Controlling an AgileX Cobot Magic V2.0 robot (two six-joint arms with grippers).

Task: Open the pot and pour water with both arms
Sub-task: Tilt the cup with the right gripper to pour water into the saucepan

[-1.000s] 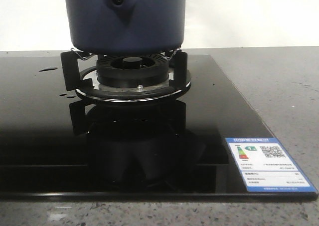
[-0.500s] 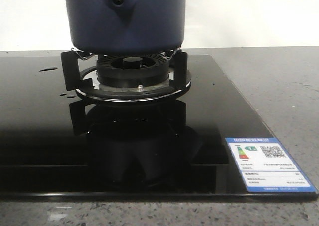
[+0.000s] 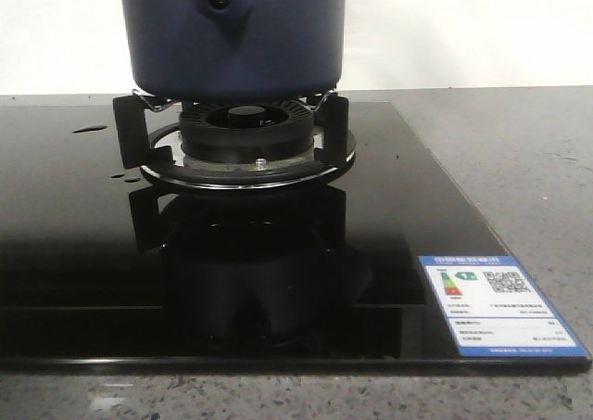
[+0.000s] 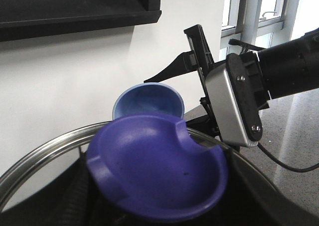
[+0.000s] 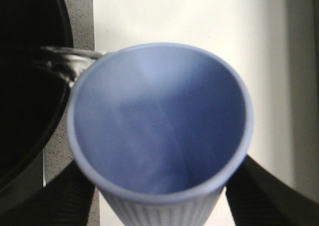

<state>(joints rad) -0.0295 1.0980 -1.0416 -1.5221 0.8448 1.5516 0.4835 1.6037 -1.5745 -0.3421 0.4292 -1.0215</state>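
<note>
White wall, black glass hob (image 3: 74,253) on grey counter (image 3: 519,160), pot (image 3: 232,40) on burner (image 3: 246,142), right claw clamps cup (image 5: 159,131).

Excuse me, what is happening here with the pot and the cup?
A dark blue pot stands on a gas burner set in a black glass cooktop. The right arm's end effector holds a pale blue ribbed cup tilted towards the pot's opening, and a thin stream of water leaves its rim. In the left wrist view a purple lid knob on a glass lid fills the foreground, apparently held by the left arm, off the pot.
</note>
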